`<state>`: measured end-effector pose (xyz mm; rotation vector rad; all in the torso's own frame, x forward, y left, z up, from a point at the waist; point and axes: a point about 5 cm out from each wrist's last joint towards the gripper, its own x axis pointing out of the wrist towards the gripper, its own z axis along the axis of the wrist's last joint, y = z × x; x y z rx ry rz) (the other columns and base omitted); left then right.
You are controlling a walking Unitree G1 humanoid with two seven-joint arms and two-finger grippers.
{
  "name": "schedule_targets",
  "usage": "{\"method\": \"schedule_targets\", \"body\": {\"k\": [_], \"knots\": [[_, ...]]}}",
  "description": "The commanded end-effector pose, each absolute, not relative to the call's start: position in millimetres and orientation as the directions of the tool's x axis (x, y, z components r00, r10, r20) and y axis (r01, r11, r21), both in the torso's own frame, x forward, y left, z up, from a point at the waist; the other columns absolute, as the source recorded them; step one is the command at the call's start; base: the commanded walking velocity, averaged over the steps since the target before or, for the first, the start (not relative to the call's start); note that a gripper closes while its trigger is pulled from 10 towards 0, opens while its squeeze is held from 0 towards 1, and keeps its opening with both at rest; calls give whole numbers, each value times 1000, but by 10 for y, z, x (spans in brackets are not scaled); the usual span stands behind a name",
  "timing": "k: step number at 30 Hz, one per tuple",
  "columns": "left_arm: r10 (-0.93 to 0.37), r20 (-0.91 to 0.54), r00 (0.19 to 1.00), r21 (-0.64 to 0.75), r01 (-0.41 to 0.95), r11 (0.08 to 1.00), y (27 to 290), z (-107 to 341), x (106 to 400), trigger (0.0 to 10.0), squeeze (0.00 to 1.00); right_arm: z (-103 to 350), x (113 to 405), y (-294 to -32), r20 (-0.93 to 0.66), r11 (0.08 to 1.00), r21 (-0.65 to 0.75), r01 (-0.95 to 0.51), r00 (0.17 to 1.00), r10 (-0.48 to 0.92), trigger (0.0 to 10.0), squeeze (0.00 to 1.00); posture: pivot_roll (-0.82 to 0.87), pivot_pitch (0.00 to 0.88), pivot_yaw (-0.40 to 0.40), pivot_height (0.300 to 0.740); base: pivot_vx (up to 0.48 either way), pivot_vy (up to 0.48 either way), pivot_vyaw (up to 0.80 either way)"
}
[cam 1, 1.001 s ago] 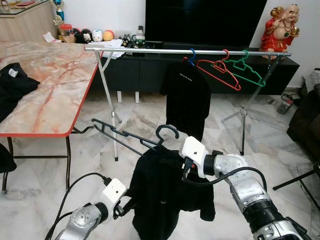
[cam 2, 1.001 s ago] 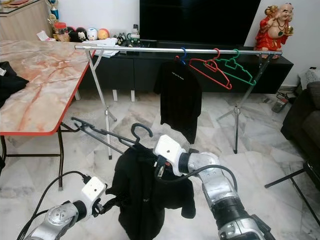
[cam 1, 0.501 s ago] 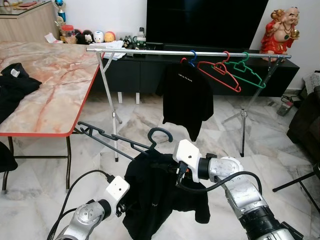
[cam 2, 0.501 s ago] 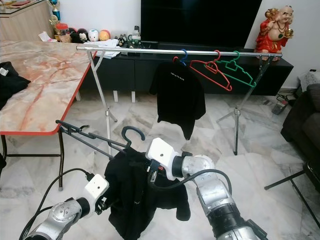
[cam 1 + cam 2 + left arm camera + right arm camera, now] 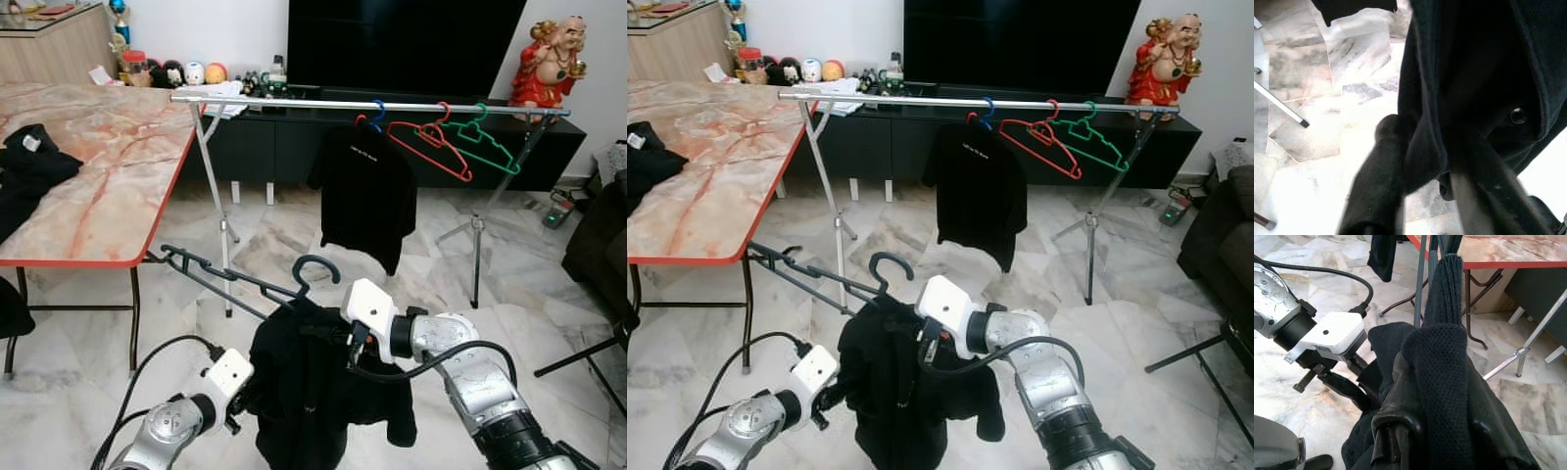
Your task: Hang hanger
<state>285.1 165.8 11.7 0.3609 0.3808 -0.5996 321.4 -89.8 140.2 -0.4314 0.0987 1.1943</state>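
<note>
Head stereo pair: set high, facing forward and down over both arms toward the clothes rail [image 5: 372, 103] and marble table [image 5: 98, 186]; both eyes share one scene, slightly offset sideways.
Left wrist camera: very close, looking along its fingers [image 5: 1376, 191] into the black shirt [image 5: 1474, 73], floor behind.
Right wrist camera: close on the same shirt, facing the left gripper [image 5: 1347, 379] and the table.
</note>
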Motion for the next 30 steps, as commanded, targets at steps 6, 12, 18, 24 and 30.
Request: {"method": "schedule_targets", "body": {"k": [6, 12, 18, 24, 30], "knots": [[-453, -453, 768, 235, 593, 770, 1639, 100, 2869, 0, 0, 1480, 3211, -902, -276, 303, -295, -906, 385, 881, 0, 0, 16, 7, -46, 740, 0, 0, 0], [-393, -442, 806, 256, 533, 806, 1669, 107, 2901, 0, 0, 1440, 3202, -900, -281, 315, -278, -908, 390, 877, 0, 0, 16, 13, -48, 740, 0, 0, 0], [-379, -425, 822, 239, 506, 829, 1676, 124, 2918, 0, 0, 1372, 3211, -926, -295, 333, -260, -906, 403, 866, 0, 0, 17, 18, -47, 740, 0, 0, 0], [-352, -436, 828, 238, 484, 842, 1700, 107, 2917, 0, 0, 1329, 3201, -944, -309, 329, -261, -907, 402, 862, 0, 0, 19, 27, -47, 740, 0, 0, 0], [-303, -462, 833, 257, 453, 853, 1820, 60, 2871, 0, 0, 951, 3223, -1424, -562, 297, -335, -894, 442, 699, 0, 0, 20, 41, -54, 740, 0, 0, 0]]}}
